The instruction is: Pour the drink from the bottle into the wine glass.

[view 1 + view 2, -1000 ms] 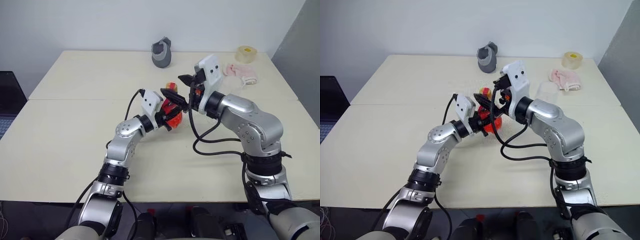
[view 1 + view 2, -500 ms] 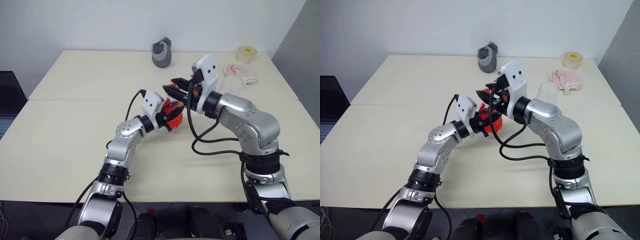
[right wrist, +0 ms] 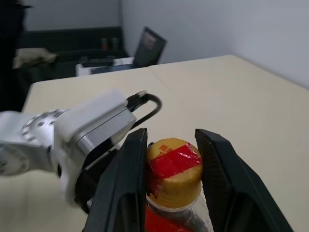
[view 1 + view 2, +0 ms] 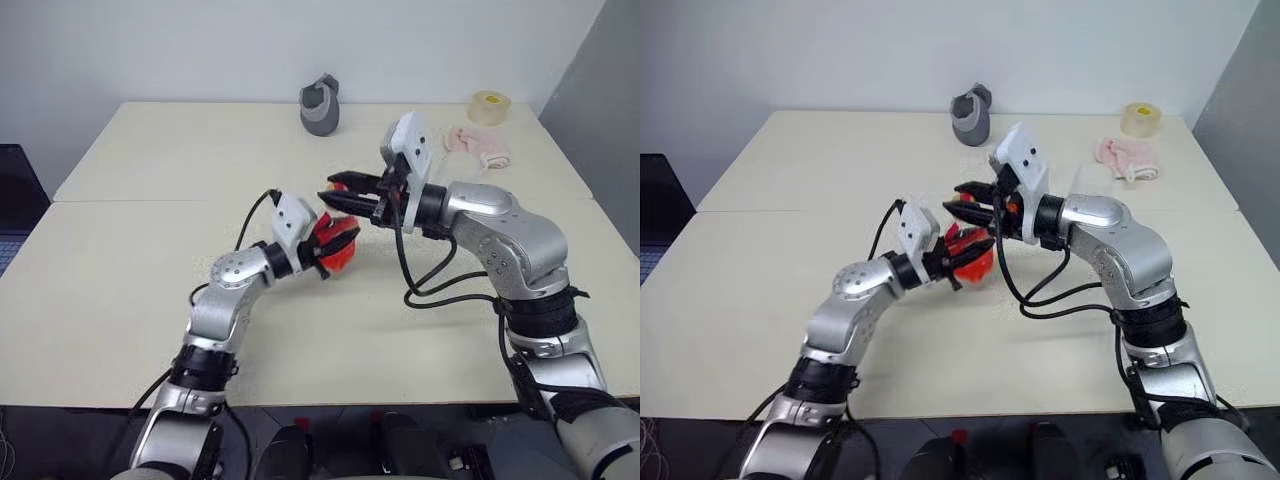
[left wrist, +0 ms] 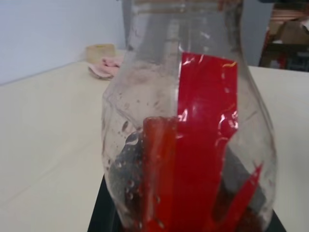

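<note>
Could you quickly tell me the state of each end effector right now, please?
Left end effector: shut on the bottle, gripping its red-filled body.
Right end effector: shut on the bottle's yellow cap, one finger on either side.

No writing, brand, number or sign can be read anywhere. The bottle (image 5: 188, 130) carries a plain red label with no lettering on it, and its yellow cap (image 3: 174, 171) bears small red printed marks beside a blank strip of red tape.
</note>
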### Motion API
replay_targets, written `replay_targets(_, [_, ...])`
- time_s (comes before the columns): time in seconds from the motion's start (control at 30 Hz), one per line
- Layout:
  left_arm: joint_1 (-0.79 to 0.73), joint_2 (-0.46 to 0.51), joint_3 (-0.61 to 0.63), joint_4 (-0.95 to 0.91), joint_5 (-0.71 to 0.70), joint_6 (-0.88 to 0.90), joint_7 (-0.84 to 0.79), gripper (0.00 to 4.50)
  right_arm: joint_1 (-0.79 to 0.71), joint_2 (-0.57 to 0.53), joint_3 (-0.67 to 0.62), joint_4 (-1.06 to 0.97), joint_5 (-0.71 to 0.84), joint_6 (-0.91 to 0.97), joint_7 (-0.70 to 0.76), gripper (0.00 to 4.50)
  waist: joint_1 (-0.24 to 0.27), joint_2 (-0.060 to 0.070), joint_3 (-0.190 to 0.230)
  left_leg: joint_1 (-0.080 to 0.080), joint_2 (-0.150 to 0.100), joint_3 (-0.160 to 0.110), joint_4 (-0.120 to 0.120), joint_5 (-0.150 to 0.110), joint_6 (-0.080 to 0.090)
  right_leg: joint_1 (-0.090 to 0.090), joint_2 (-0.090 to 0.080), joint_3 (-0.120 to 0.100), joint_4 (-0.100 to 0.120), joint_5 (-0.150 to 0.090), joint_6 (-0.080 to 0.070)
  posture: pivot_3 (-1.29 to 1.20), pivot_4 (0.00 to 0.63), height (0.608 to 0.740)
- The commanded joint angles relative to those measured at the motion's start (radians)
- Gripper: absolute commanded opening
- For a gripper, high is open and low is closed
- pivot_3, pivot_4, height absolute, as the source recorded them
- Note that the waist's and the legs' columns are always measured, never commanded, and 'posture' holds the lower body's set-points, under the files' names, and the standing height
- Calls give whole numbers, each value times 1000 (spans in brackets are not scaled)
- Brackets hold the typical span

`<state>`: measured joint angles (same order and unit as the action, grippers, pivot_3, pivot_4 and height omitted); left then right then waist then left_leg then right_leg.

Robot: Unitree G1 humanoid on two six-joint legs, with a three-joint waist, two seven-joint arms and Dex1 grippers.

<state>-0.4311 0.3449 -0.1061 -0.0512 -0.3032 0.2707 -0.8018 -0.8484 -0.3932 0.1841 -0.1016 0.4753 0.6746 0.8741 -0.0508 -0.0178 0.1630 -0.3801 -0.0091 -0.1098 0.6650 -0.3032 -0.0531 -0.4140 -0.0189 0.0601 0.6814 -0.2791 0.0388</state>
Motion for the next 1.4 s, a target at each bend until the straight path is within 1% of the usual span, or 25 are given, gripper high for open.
replay_targets(0.03, [39,29,4,-187,-89,45,-54,1025,-68,-38,-18,81,-4,-94,136,1213,-2,0,0,0,0,0,0,0,0,0,0,0,0,0,0,0,150,740])
replay_targets(0.2, [111,62,30,-351,-165,158,-20,1025,-125,-58,-12,194,-16,-133,242,1213,-4,0,0,0,1,-2,0,0,1,0,-1,0,0,0,0,0,150,740])
replay_targets(0.37, [136,77,60,-376,-165,179,10,1025,-121,-85,-43,170,33,-59,274,1213,0,0,0,0,1,-3,0,0,1,0,-2,0,0,0,0,0,150,740])
replay_targets(0.43, [131,79,73,-358,-156,175,21,1025,-106,-103,-55,141,49,-35,269,1938,2,0,0,0,1,-3,1,0,0,0,-2,0,0,0,0,0,150,740])
replay_targets(0.47, [128,83,80,-344,-151,176,26,1025,-96,-113,-64,125,56,-22,260,2186,6,0,0,0,1,-3,1,0,0,0,-2,0,0,0,0,0,150,740])
replay_targets(0.53, [129,97,95,-315,-142,171,27,1025,-69,-140,-85,83,65,6,236,2900,11,0,0,-1,1,-3,1,0,0,0,-2,0,0,0,0,0,150,740])
replay_targets(0.67, [121,115,121,-254,-121,145,32,1025,-6,-174,-145,-32,93,85,141,4333,17,1,0,0,1,-1,0,0,0,0,-2,0,0,0,0,0,150,740])
replay_targets(0.7, [111,115,121,-232,-113,134,34,1025,10,-174,-160,-61,91,101,103,4491,16,1,0,0,1,-1,0,0,0,0,-2,1,0,0,0,0,150,740])
replay_targets(0.87, [23,74,108,-110,-74,76,62,1025,68,-137,-203,-182,103,167,-50,4491,20,1,0,-1,1,-1,1,0,1,0,-1,0,0,0,0,0,150,740])
replay_targets(1.0, [-69,9,77,12,-33,9,79,1025,69,-53,-188,-244,77,191,-198,4491,20,0,0,-1,0,0,1,1,-1,0,-1,0,0,0,0,0,150,740])
replay_targets(1.07, [-96,-14,67,55,-18,-20,74,1025,61,-20,-176,-246,62,189,-244,4491,19,0,0,-1,0,0,1,1,-3,0,-1,0,0,0,0,0,150,740])
replay_targets(1.27, [-153,-56,50,146,5,-86,60,1025,28,56,-142,-198,-5,142,-346,4491,16,1,0,-1,0,1,1,1,-3,-1,-1,0,1,0,0,0,150,740])
replay_targets(1.4, [-165,-66,46,174,14,-108,52,1025,16,81,-127,-176,-27,123,-366,4491,16,1,0,-1,0,0,1,2,-3,-1,-1,0,0,0,0,0,150,740])
